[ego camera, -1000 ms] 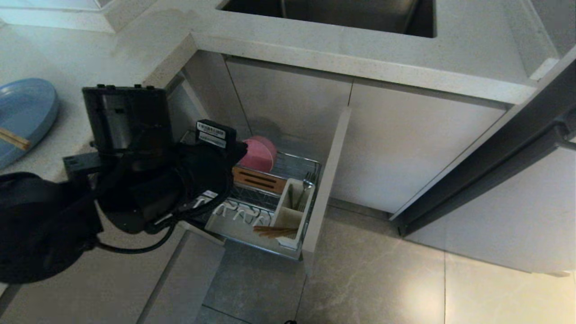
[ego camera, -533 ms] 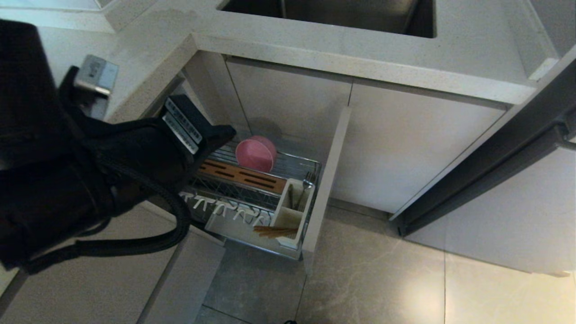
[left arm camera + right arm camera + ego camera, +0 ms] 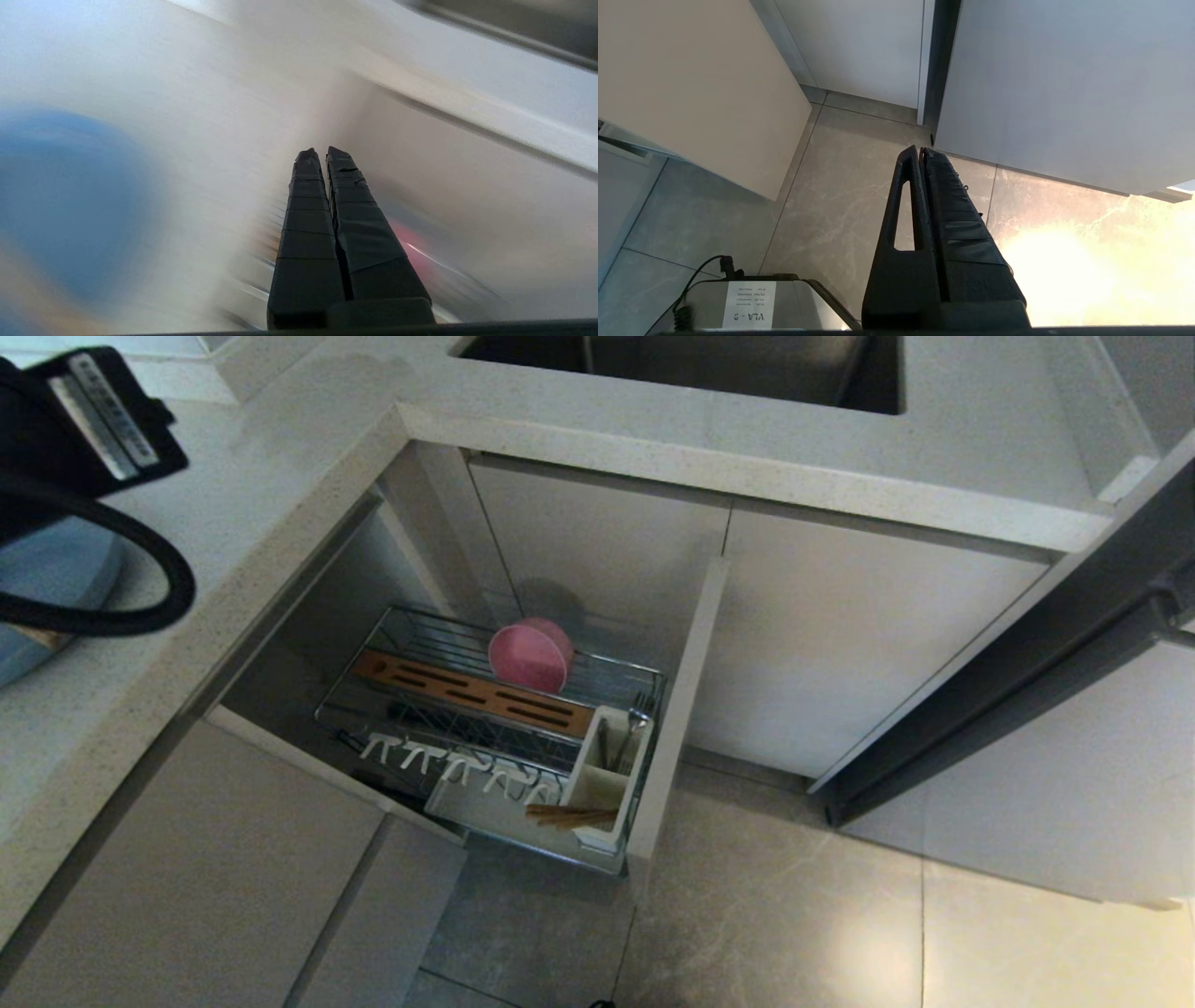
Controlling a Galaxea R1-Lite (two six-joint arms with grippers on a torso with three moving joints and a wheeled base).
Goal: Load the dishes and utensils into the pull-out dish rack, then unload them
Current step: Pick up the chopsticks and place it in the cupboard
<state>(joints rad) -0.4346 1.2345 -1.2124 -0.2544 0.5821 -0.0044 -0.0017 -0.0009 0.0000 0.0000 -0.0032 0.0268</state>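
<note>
A pale speckled countertop (image 3: 747, 457) is seen with a sink (image 3: 681, 364) set in it, beige cabinet doors (image 3: 840, 644) below. The grey tiled floor (image 3: 794, 915) is lit by glare.

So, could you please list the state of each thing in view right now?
pull-out dish rack: pulled out.
pink bowl: on edge in the rack.
chopsticks: lying across the white caddy.
blue plate: on the counter.
left gripper: shut, empty.
right gripper: shut, above the floor.
</note>
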